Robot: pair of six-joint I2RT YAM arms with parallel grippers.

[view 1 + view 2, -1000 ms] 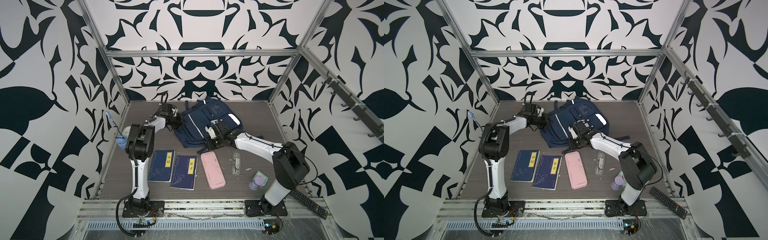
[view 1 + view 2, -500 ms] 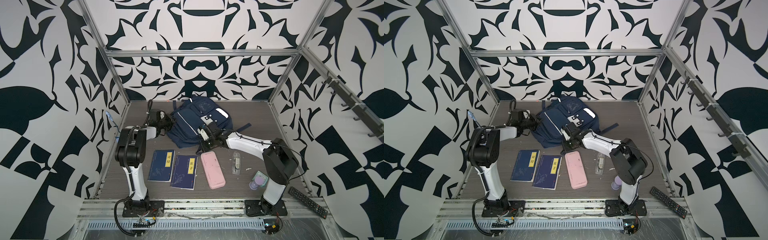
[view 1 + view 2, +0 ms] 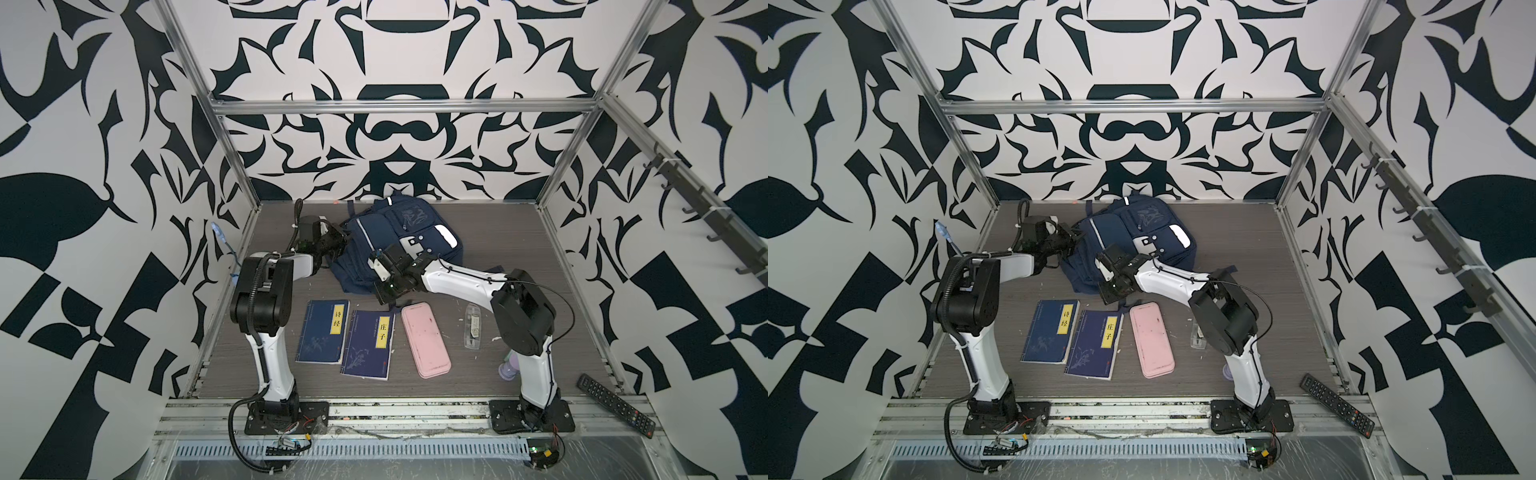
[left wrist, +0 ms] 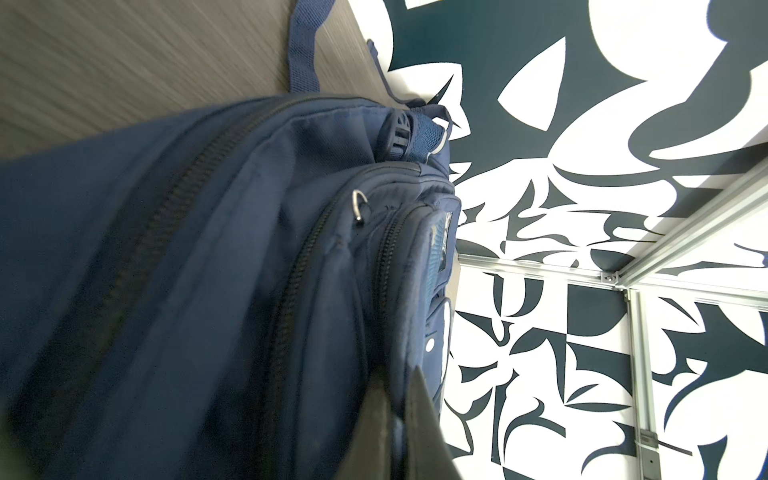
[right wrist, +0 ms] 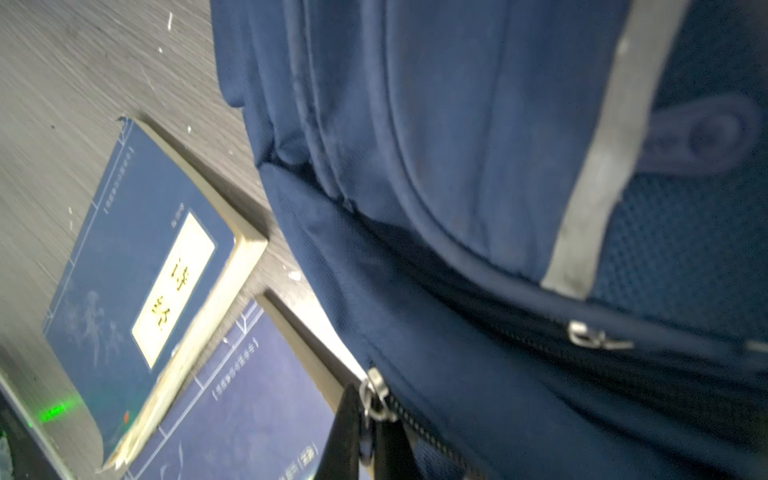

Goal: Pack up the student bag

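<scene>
Navy fabric pinched at both ends: the student bag [image 3: 409, 232] lies at the back of the table [image 3: 498, 249], our left gripper [image 4: 395, 399] clamped on its edge, our right gripper [image 5: 365, 419] closed on a zip pull [image 5: 376, 392]. We're unzipping, we'd say; next comes a steady draw along the track.

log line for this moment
student bag: on table | left end effector: shut on bag fabric | right end effector: shut on zip pull | books, pink case: on table, unpacked

Bright, even light; the student bag [image 5: 457, 166] looks blurred in both wrist views.
</scene>
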